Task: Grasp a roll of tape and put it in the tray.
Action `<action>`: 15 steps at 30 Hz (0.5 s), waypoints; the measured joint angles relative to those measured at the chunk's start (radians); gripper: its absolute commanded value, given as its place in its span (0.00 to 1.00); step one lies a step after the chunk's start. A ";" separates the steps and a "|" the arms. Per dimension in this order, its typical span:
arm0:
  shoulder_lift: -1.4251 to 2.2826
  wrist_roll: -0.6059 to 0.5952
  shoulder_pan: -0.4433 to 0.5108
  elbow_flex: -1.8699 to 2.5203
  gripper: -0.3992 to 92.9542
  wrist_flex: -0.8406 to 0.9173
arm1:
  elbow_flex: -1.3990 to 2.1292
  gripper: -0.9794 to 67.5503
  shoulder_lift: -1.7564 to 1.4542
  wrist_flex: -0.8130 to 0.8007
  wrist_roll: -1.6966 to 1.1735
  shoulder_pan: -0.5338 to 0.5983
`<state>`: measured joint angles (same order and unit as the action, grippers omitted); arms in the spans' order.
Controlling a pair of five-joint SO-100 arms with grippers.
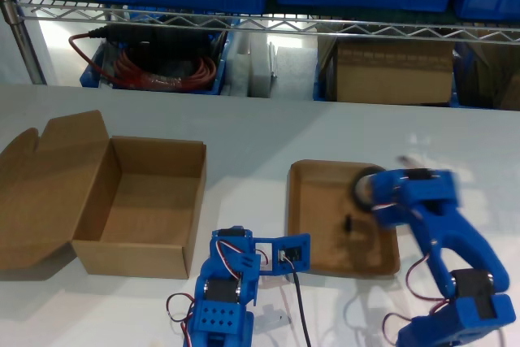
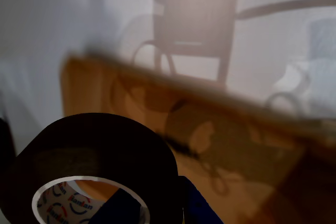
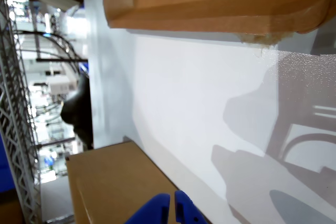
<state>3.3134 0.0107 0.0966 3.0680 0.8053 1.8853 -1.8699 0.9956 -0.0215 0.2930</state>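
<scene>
My first tool (image 1: 375,193) pinched the tape (image 1: 363,185) above the tray (image 1: 302,201). My second tool (image 3: 174,209) was pressed together. I judged it best to lower before releasing.

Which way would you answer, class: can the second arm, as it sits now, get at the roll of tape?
Probably not. The roll of tape is already held in my first gripper over the tray, while my second gripper sits folded by the cardboard box.
</scene>
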 measured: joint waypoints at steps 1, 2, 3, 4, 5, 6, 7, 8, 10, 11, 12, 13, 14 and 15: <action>0.000 0.000 0.000 0.000 0.01 0.000 | 0.000 0.01 0.015 0.009 0.000 0.054; 0.000 0.000 0.000 0.000 0.01 0.000 | -0.002 0.01 0.037 0.018 0.000 0.103; 0.000 0.000 0.000 0.000 0.01 0.000 | -0.002 0.01 0.060 0.028 0.000 0.138; 0.000 0.000 0.000 0.000 0.01 0.000 | -0.002 0.01 0.078 0.031 0.000 0.156; 0.000 0.000 0.000 0.000 0.01 0.000 | -0.002 0.01 0.097 0.029 0.000 0.166; 0.000 0.000 0.000 0.000 0.01 0.000 | -0.002 0.01 0.110 0.029 0.000 0.166; 0.000 0.000 0.000 0.000 0.01 0.000 | -0.002 0.01 0.121 0.029 0.000 0.164; 0.000 0.000 0.000 0.000 0.01 0.000 | -0.008 0.01 0.130 0.029 0.000 0.164; 0.000 0.000 0.000 0.000 0.01 0.000 | -0.020 0.01 0.144 0.029 -0.003 0.164; 0.000 0.000 0.000 0.000 0.01 0.000 | -0.029 0.01 0.153 0.029 -0.003 0.164; 0.000 0.000 0.000 0.000 0.01 0.000 | -0.035 0.01 0.160 0.029 -0.003 0.163; 0.000 0.000 0.000 0.000 0.01 0.000 | -0.040 0.01 0.164 0.029 -0.003 0.156; 0.000 0.000 0.000 0.000 0.01 0.000 | -0.044 0.01 0.170 0.029 -0.003 0.152; 0.000 0.000 0.000 0.000 0.01 0.000 | -0.046 0.02 0.173 0.029 -0.006 0.149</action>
<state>3.3134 0.0107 0.0966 3.0680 0.8053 1.8392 -1.6966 1.0247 -0.0276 0.4418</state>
